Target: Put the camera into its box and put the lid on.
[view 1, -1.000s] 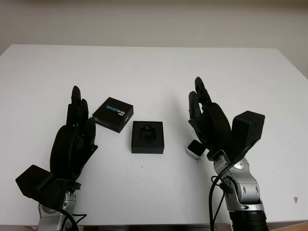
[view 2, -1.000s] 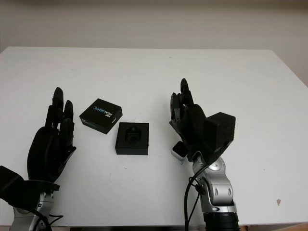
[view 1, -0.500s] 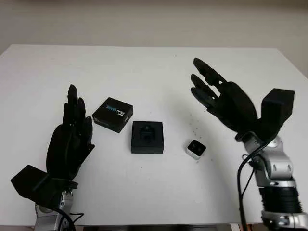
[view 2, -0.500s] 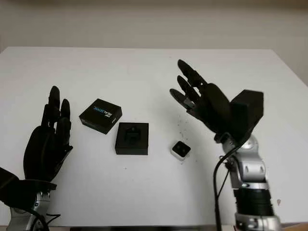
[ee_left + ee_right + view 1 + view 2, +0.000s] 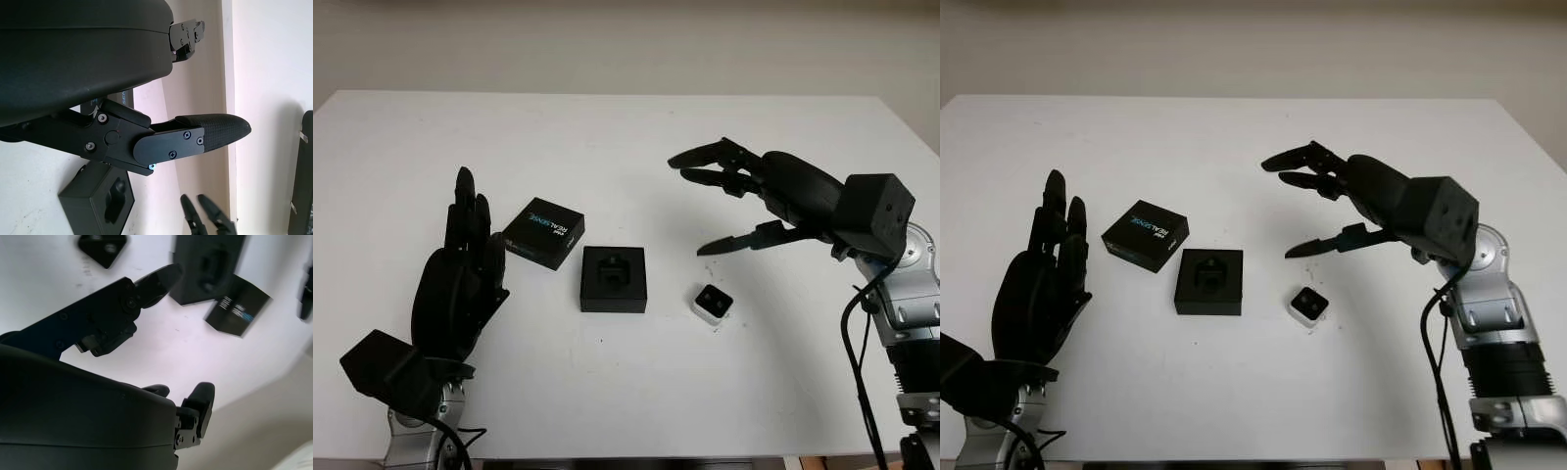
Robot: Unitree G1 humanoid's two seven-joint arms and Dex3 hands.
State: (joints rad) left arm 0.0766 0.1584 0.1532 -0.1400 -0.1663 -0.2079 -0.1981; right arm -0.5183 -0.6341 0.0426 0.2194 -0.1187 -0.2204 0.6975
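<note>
- The right hand (image 5: pixel 744 201) has been swung up and over from 0.5 s ago and is now held above the table at about 1 o'clock from the camera (image 5: pixel 713 303). Its fingers are spread and nothing is held, but a grab isn't lined up yet.
- The camera is left on the table (image 5: pixel 607 137), at 3 o'clock of the box (image 5: pixel 613 279).
- The box holds nothing yet, just its molded insert.
- The lid (image 5: pixel 543 233) is lying at 10 o'clock of the box.
- The left hand (image 5: pixel 460 284) is parked at 9 o'clock, open and holding nothing.
</note>
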